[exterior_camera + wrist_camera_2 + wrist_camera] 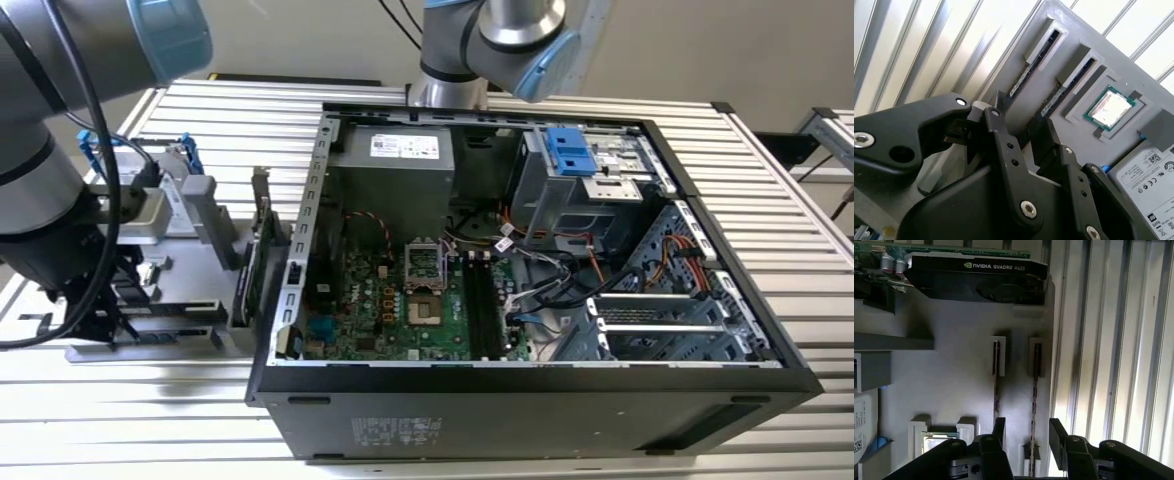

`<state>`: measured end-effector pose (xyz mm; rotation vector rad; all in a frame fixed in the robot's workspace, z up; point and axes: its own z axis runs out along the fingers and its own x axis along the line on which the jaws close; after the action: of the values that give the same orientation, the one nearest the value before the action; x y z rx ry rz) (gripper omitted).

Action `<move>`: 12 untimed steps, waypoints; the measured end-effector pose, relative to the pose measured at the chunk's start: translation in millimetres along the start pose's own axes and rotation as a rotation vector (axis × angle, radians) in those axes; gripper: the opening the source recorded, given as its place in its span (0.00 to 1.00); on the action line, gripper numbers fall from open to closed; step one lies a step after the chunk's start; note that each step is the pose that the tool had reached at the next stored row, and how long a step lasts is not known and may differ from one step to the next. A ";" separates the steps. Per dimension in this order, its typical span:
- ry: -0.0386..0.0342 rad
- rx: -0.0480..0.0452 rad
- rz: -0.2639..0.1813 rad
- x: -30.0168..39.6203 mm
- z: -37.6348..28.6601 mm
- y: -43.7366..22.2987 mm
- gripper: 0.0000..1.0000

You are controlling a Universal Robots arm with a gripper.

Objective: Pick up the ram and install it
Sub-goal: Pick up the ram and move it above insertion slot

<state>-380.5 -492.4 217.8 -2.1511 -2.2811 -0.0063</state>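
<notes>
Two sticks: the ram (1034, 390) and the other stick (996, 385) stand on edge in parallel slots of the grey tray (954, 375), the ram in the slot nearer the tray's edge and the slatted table (1114, 340).
Gripper: the gripper (1027, 429) hangs low over the tray with its black fingers (1056, 432) spread apart and nothing clasped between them.
Ram and gripper: in the first wrist view the ram runs into the gap between the two fingers. Whether either finger touches it cannot be told.
Tray's place: in the exterior view the tray lies on the exterior view's left, at about nine o'clock from the computer case (534, 395), and the arm (40, 200) bends down over it.
Computer case: it lies open on the table. The green motherboard (400, 310) sits toward seven o'clock of its inside, with long dark memory slots (478, 300) running along the board's edge near the case's middle.
Work so far: both sticks sit in the tray, so the ram is not yet lifted.
Tray's other parts: a black graphics card (976, 280) stands at the tray's far end in the first wrist view. A processor chip (1109, 110) rests in a square recess, just beside a silver-labelled hard drive (1149, 175).
Case's far end: a second arm's base (454, 60) stands at twelve o'clock from the case.
</notes>
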 end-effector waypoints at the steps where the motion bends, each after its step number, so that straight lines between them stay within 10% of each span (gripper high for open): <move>1: 0.0001 -0.0002 0.000 -0.2 1.0 0.0 1.00; 12: -0.0001 -0.0002 0.000 -0.9 13.3 0.2 1.00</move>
<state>-380.3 -493.2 204.5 -2.1512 -2.2813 -0.0065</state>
